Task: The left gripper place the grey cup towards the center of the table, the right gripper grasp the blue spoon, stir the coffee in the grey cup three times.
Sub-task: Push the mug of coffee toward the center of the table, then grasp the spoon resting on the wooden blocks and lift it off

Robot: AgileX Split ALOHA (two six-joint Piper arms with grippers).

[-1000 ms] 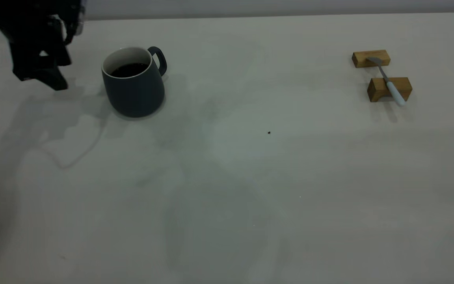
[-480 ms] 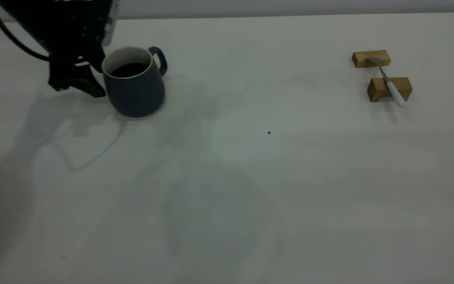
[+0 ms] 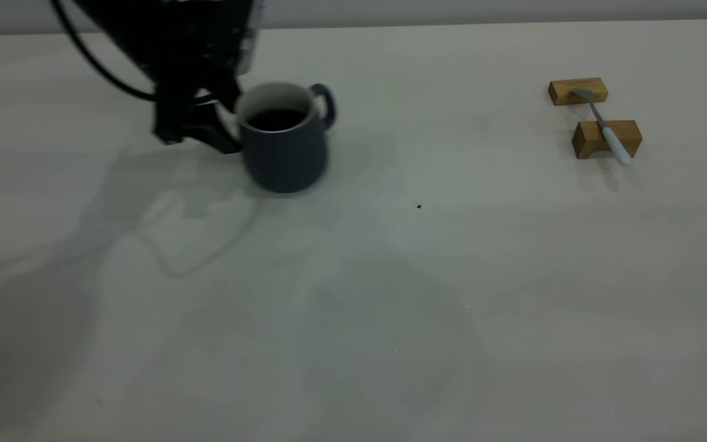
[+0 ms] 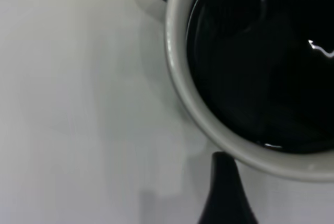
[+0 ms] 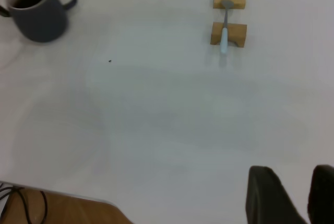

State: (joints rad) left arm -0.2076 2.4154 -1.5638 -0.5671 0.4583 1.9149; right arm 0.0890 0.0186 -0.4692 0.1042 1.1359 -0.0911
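The grey cup (image 3: 283, 153) stands left of the table's middle and looks blurred. Dark coffee (image 3: 277, 118) fills it, and its handle points right. My left gripper (image 3: 232, 126) is open and pressed against the cup's left side. In the left wrist view one dark finger (image 4: 224, 192) sits just outside the pale rim (image 4: 177, 78). The blue spoon (image 3: 605, 129) lies across two wooden blocks at the far right, untouched. My right gripper (image 5: 292, 174) hovers open near the table's front, far from the spoon (image 5: 224, 31) and the cup (image 5: 39, 18).
Two tan wooden blocks (image 3: 577, 91) (image 3: 590, 141) hold up the spoon. A tiny dark speck (image 3: 419, 207) marks the pale table (image 3: 390, 307) near its middle. The right wrist view shows the table's near edge, with brown floor and cables (image 5: 31, 203) beyond it.
My left gripper swept right, reached the cup's left side half a second ago, and has since carried the cup rightward toward the middle. The spoon and blocks have not moved.
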